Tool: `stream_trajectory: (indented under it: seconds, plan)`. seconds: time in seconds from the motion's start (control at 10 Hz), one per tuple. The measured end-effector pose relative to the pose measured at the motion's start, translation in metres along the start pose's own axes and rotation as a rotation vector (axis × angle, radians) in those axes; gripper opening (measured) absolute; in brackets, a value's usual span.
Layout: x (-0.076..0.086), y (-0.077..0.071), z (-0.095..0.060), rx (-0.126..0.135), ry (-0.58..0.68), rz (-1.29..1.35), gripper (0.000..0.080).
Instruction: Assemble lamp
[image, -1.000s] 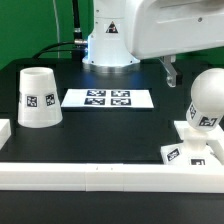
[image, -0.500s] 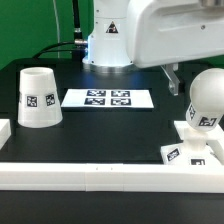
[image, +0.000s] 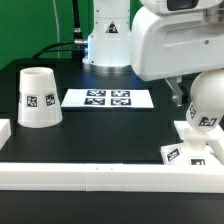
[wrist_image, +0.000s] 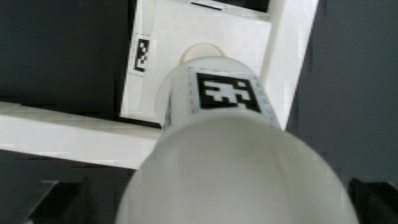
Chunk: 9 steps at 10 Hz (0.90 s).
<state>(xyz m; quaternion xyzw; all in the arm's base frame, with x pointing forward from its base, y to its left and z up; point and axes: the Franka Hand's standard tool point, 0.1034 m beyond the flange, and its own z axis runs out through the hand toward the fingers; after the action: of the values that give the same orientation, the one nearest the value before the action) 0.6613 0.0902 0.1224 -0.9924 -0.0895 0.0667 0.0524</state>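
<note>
Green backdrop behind, black table (image: 100, 125) below. At the exterior view's right, the bulb (image: 208, 98) stands upright on the square base (image: 190, 138). The claw (image: 180, 93) hangs over it, fingers apart. The shade (image: 38, 97) sits mouth-down at that view's left.

bright, even light; soft, coarse pictures
in the exterior view the bulb (image: 208, 100) is lit evenly by diffuse light, its white head left nearly featureless, and the black table (image: 100, 130) around it is kept dark and matt. in the wrist view the bulb's (wrist_image: 222, 160) near end is blurred and greyed close to the lens; the tag (wrist_image: 222, 90) further along it is rendered sharper.
</note>
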Motion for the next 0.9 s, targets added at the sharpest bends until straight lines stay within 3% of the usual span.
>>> stream_trajectory:
  seconds: [0.1, 0.9]
  plan:
    - [0.0005, -0.0008, -0.0025, -0.001, 0.006, -0.004, 0.0577]
    - [-0.0023, -0.0002, -0.0044, -0.011, 0.066, 0.015, 0.058]
